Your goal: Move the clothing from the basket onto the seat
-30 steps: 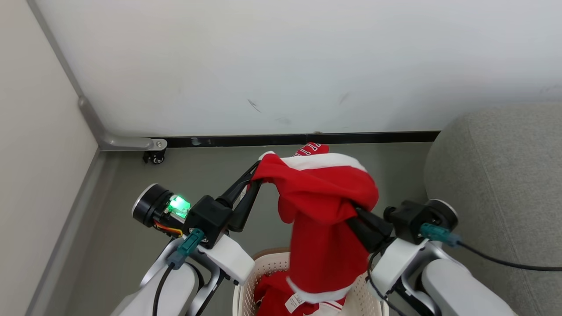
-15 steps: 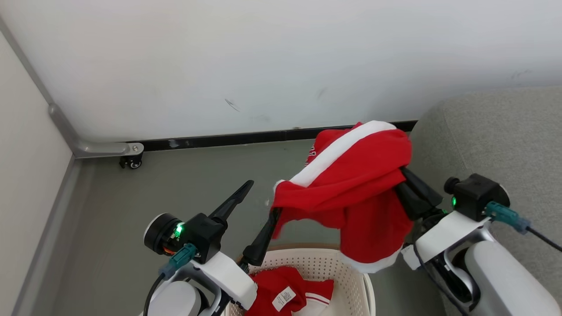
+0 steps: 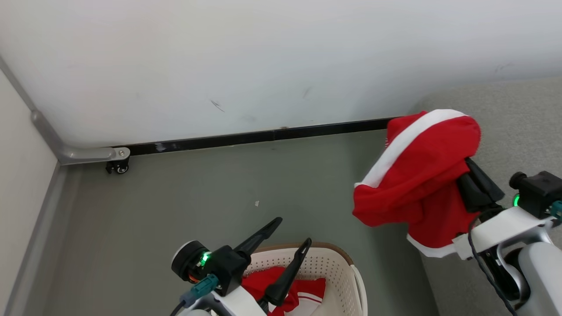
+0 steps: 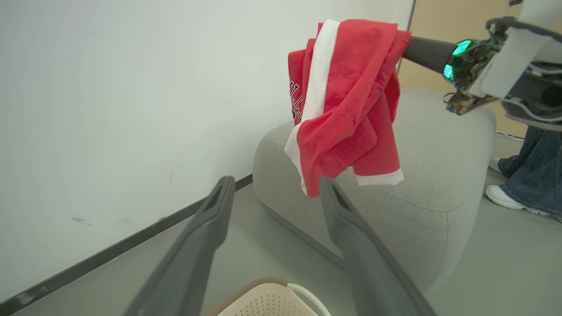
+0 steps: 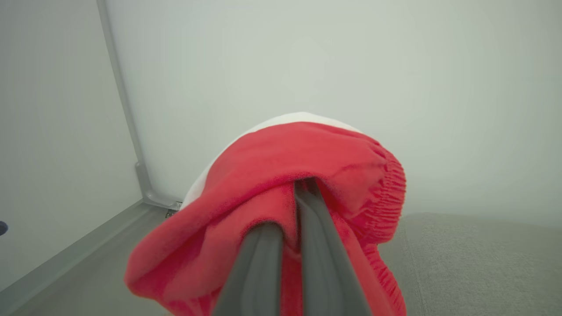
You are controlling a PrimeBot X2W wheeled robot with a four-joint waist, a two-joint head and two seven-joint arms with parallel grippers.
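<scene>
left gripper (image 3: pixel 294 230): fingers spread wide apart, slanting up and rightward in the head view | left wrist: green light lit behind the fingers | right gripper (image 5: pixel 293 210): fingers pressed together, pinching the clothing (image 3: pixel 417 171), which drapes over the fingertips | right wrist: green light lit

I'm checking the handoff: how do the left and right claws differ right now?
The left claw is open and empty; the right claw is shut on a red garment. The left claw is over the basket; the right claw is by the sofa. Both are long, dark and slim.
</scene>
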